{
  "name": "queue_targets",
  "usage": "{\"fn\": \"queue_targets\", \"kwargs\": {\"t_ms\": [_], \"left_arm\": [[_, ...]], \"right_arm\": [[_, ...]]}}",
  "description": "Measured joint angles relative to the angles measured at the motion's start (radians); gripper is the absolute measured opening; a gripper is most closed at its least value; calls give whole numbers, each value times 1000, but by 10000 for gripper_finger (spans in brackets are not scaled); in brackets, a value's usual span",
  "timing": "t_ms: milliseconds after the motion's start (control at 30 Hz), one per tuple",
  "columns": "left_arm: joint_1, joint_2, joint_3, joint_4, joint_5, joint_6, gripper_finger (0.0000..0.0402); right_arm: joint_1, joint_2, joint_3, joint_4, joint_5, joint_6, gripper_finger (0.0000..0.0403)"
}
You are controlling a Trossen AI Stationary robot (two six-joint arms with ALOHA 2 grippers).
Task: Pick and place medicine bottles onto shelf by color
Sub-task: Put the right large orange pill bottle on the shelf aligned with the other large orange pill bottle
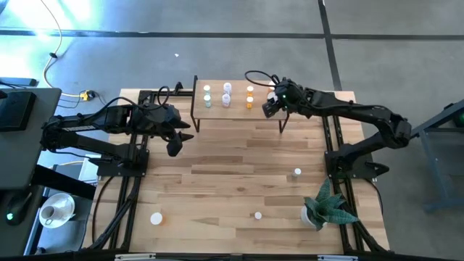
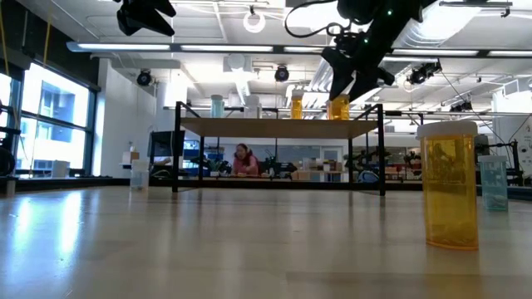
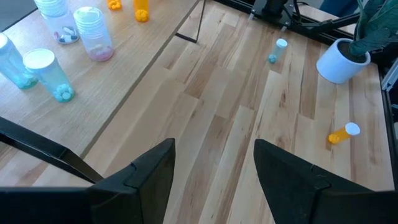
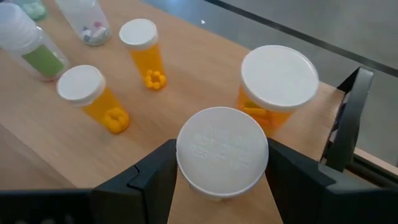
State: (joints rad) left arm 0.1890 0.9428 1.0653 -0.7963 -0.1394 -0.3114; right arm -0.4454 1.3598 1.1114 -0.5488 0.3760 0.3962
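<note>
The right gripper (image 4: 219, 163), centre-bottom of its wrist view, pinches a white-capped bottle (image 4: 222, 151) above the shelf (image 4: 186, 81). Next it probably lowers the bottle beside the orange bottles (image 4: 93, 98) and lets go. The left gripper (image 3: 214, 165) waits spread and empty.

Lighting is bright and even. Long ceiling light strips (image 2: 274, 48) above the pale butcher-block wooden tabletop (image 1: 239, 181) supply most light; a tall window (image 2: 46, 116) beyond its edge adds daylight, leaving a pale sheen on the wood. Shadows are soft. The nearest large orange bottle with white cap (image 2: 450, 184) appears slightly blurred.

Overhead and low views share shelf (image 1: 235, 109)
</note>
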Motion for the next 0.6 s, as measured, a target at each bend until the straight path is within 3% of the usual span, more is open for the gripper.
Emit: {"fn": "queue_targets", "kwargs": {"t_ms": [600], "left_arm": [[0, 0, 0, 0, -1, 0, 209]], "right_arm": [[0, 0, 1, -4, 1, -13, 215]]}}
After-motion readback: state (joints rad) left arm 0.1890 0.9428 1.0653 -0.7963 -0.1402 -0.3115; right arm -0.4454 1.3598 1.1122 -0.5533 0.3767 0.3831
